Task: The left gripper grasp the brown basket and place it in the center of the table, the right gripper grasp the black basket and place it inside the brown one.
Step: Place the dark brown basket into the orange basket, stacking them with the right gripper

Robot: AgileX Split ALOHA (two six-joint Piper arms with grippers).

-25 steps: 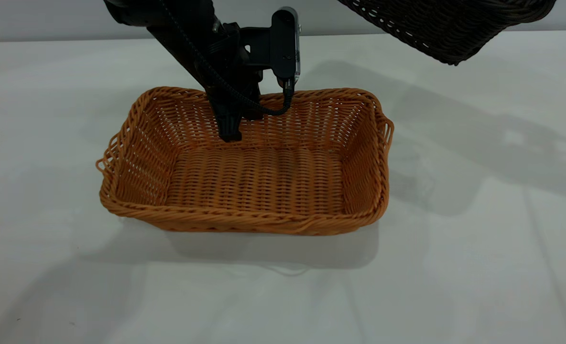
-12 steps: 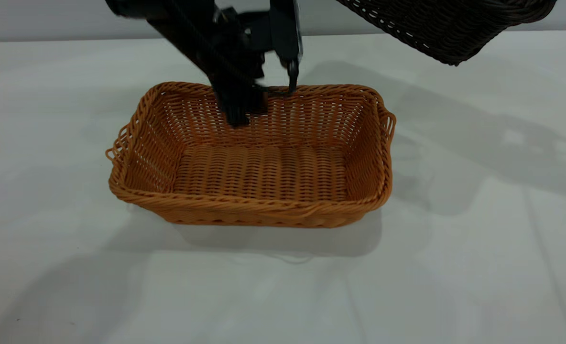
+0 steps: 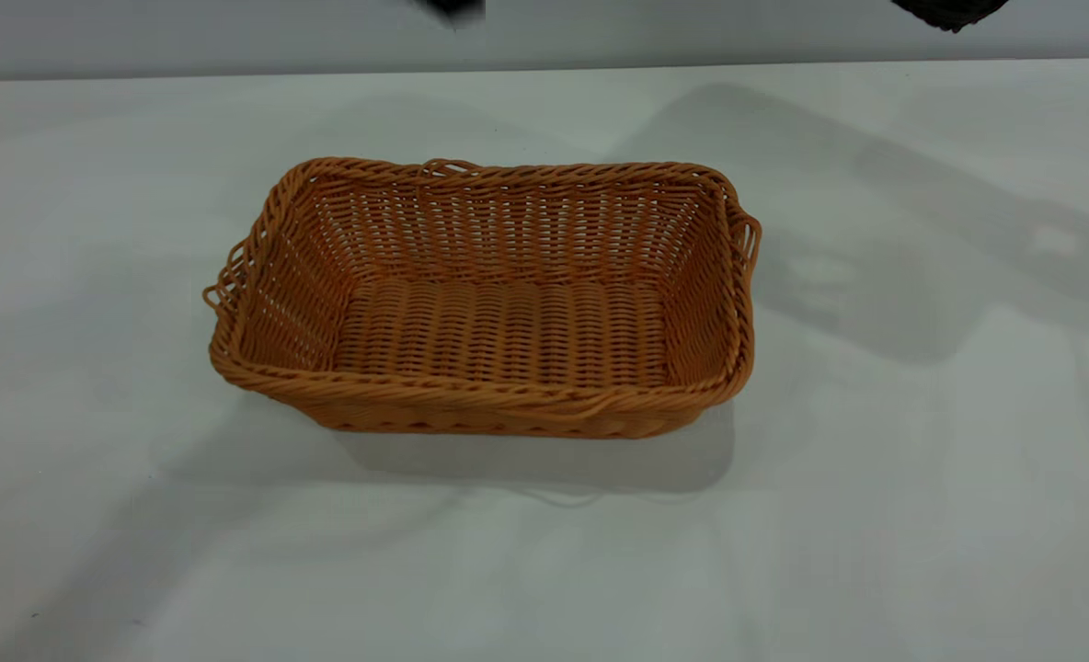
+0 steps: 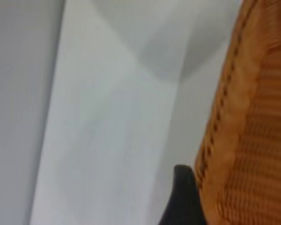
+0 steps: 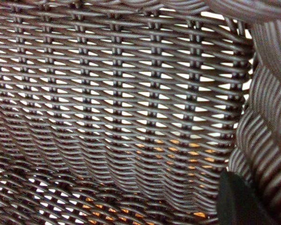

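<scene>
The brown basket (image 3: pixel 508 405) rests flat on the white table (image 3: pixel 876 506), near its middle, with nothing inside. My left gripper (image 3: pixel 454 7) is a dark tip at the top edge, high above the basket's far rim and apart from it, open and empty. In the left wrist view, one of its fingers (image 4: pixel 182 197) shows beside the basket's outer wall (image 4: pixel 253 140). The black basket (image 3: pixel 949 11) hangs above the table's far right, only its lowest corner showing. My right gripper (image 5: pixel 260 187) is shut on its braided rim; the dark weave (image 5: pixel 122 93) fills that view.
Orange shows through the gaps of the dark weave (image 5: pixel 192 152). Shadows of the arms and the raised basket lie on the table to the right of the brown basket (image 3: pixel 857 276). A grey wall (image 3: pixel 232 37) runs behind the far table edge.
My left gripper let go of the brown basket's far rim and rose almost out of view; the basket settled flat. The black basket moved up and is nearly out of the exterior view.
</scene>
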